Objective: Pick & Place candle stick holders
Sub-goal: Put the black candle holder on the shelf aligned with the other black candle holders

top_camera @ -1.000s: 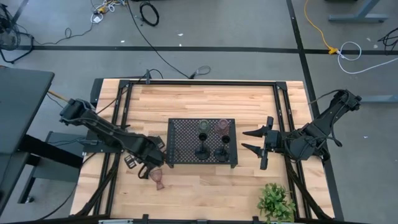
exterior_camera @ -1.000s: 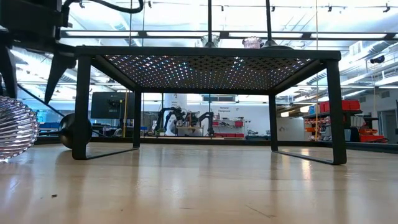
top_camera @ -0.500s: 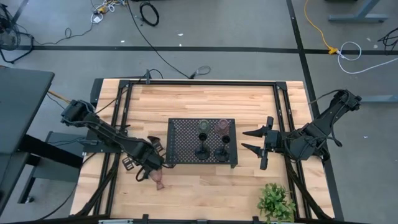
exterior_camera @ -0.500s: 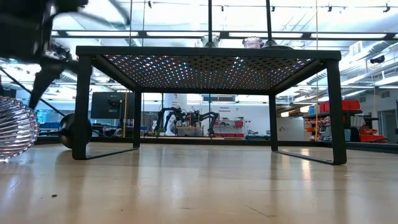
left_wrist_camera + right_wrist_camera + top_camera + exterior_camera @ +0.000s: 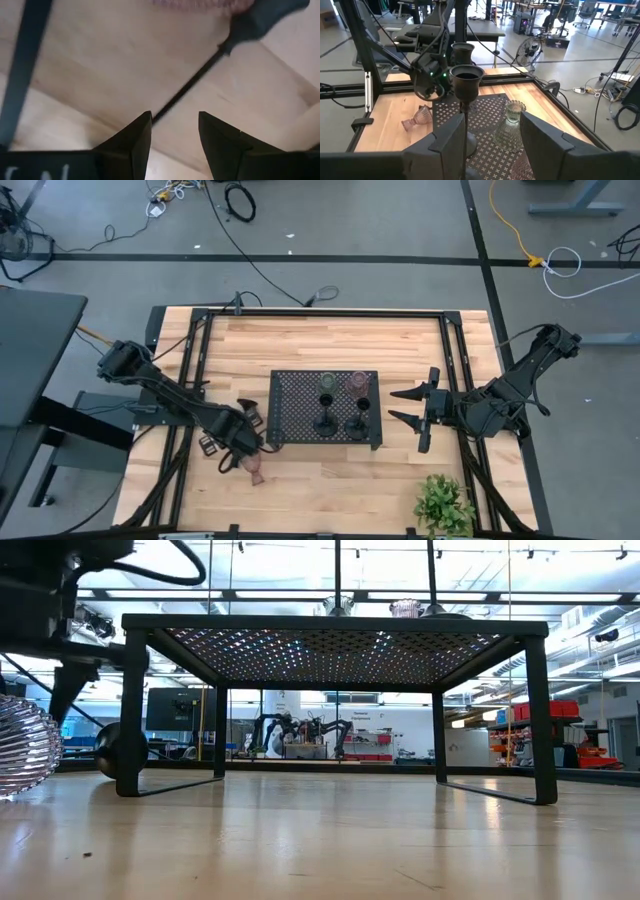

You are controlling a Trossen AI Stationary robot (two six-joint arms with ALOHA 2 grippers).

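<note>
At the tray's (image 5: 290, 392) front-left corner, the left pincer (image 5: 240, 444) hangs low over the worktop (image 5: 300, 345), its fingers spread and pinching nothing. Just ahead of the gap lies a black candle holder (image 5: 200, 72) on its side, its thin stem slanting toward the fingertips. A pinkish glass holder (image 5: 255, 469) lies toppled just beside it.

To take the black one cleanly, I judge the pincer should turn until its fingers cross the stem squarely. It should then settle so the stem sits between the pads and close near the base end, where the weight seems to be. Coming in skewed could roll the stem away or knock the glass one.

Right of the tray, the right pincer (image 5: 405, 407) waits, spread and empty.

Counted:
- **Black holders:** three, with two upright black holders (image 5: 325, 423) on the tray and the one lying down.
- **Pinkish holders:** two, the toppled one and a pinkish glass (image 5: 357, 382) on the tray.
- **Green:** one pale green glass (image 5: 327, 383), on the tray.
- **Tray:** one.
- **Plant:** one potted plant (image 5: 443, 505).
</note>
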